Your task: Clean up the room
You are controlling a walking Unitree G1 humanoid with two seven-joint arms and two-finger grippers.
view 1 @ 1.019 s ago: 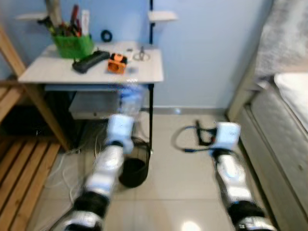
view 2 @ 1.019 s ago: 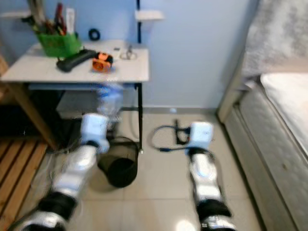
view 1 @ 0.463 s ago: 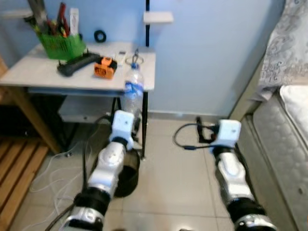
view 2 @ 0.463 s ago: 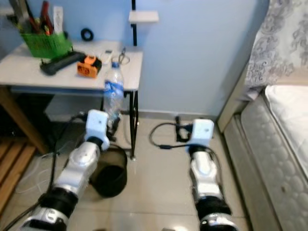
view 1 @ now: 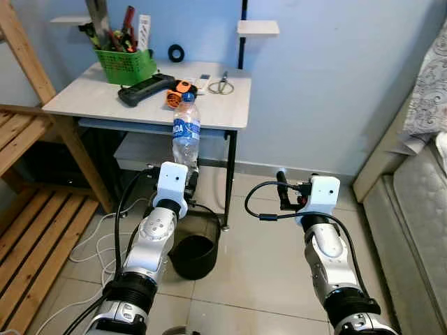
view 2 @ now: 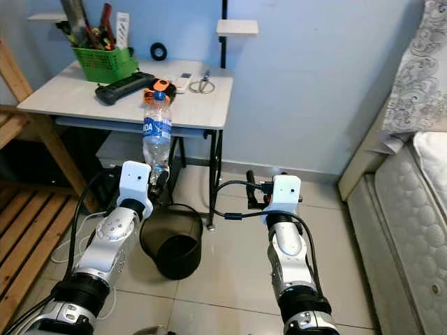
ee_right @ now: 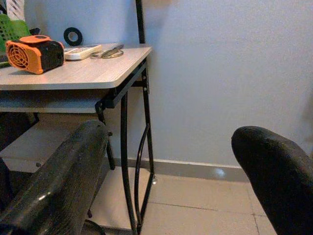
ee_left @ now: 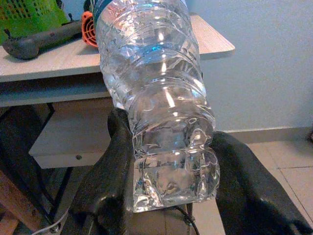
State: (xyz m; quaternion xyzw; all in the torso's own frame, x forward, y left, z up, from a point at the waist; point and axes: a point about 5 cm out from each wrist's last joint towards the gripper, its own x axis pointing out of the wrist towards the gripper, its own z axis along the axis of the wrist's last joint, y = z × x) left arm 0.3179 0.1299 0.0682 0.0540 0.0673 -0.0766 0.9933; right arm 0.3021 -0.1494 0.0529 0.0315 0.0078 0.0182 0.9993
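Two pincers: left pincer (ee_left: 166, 196) clamps a water bottle (view 1: 186, 135) seemingly above the bin (view 1: 195, 246); right pincer (ee_right: 171, 176) spread apart.

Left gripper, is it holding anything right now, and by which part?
Yes. The left gripper holds a clear plastic water bottle by its base end, cap pointing up. The right gripper is open and holds nothing.

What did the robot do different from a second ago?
Mostly the camera shifted, so the whole picture moved and sharpened. The left gripper still clamps the water bottle upright above the black bin. The right gripper stays open, holding nothing. Things on the table stayed put.
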